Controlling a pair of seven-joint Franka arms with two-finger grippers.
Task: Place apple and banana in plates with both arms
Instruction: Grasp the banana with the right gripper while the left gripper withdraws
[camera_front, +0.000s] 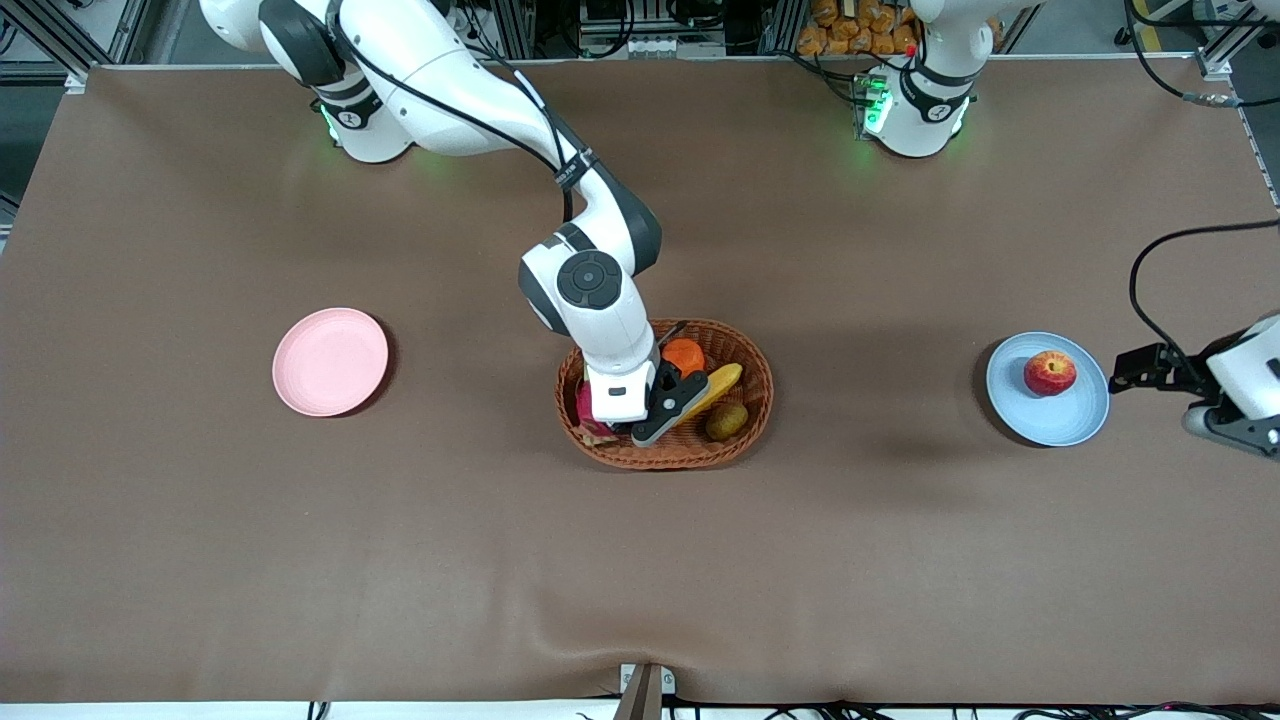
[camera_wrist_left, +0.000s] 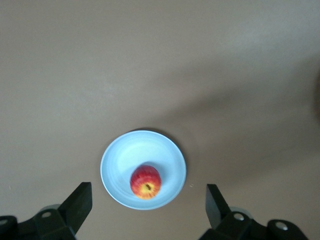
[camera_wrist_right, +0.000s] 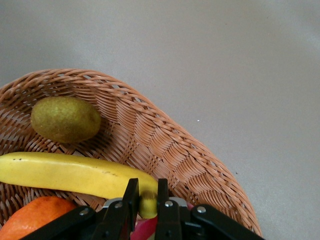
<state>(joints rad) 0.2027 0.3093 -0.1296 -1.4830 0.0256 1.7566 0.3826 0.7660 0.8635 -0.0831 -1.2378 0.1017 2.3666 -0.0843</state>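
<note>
Front view: right end effector (camera_front: 668, 408) is down in the basket (camera_front: 745, 425), at the banana (camera_front: 718, 385); the banana's long axis runs from it toward the left arm's end.
Left wrist view: left end effector (camera_wrist_left: 145, 207) is spread above the apple (camera_wrist_left: 145, 182) on the blue plate (camera_wrist_left: 125, 160).
Right wrist view: right end effector (camera_wrist_right: 146, 200) pinches the banana's (camera_wrist_right: 75, 174) tip; the kiwi (camera_wrist_right: 65, 119) lies past the banana.

A brown cloth (camera_front: 300, 560) is covering the tabletop (camera_front: 1000, 600), wrinkling slightly near the front camera's edge. Metal framing (camera_front: 560, 25) and black cables (camera_front: 1160, 50) are showing along the robots' side, where small green lights (camera_front: 868, 112) are glowing.
</note>
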